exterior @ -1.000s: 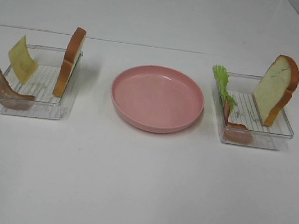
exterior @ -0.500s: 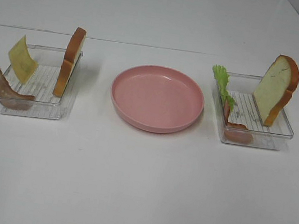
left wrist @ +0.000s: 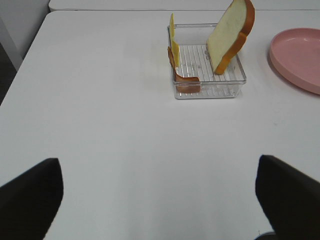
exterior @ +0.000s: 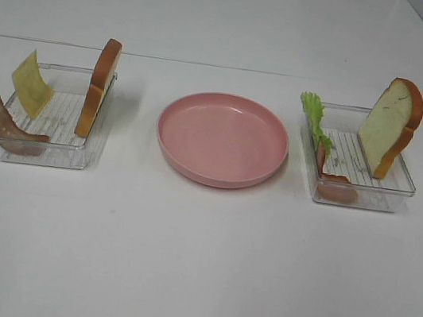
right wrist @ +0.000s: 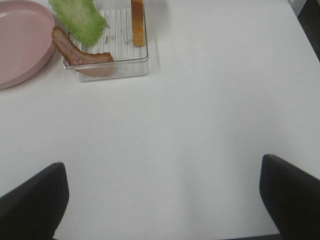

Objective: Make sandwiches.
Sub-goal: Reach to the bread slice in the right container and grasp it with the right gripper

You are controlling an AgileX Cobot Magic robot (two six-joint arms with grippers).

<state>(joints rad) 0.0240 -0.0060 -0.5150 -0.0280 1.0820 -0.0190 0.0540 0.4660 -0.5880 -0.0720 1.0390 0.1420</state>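
Observation:
The sandwich parts stand in two clear trays. The left tray (exterior: 45, 150) holds a bread slice (exterior: 99, 88) on edge, a yellow cheese square (exterior: 31, 83) and a bacon strip (exterior: 6, 123) over its rim. The right tray (exterior: 366, 197) holds a bread slice (exterior: 390, 126), a lettuce leaf (exterior: 315, 119) and a bacon strip (exterior: 327, 173). A pink plate (exterior: 223, 139) lies bare between them. My left gripper (left wrist: 159, 200) is open, well short of the left tray (left wrist: 210, 91). My right gripper (right wrist: 162, 200) is open, well short of the right tray (right wrist: 112, 67). Neither gripper shows in the high view.
The white table (exterior: 194, 268) spreads wide in front of the trays and plate. A seam runs across the table behind them. The table's left edge shows in the left wrist view (left wrist: 20, 60), and its right edge in the right wrist view (right wrist: 300, 25).

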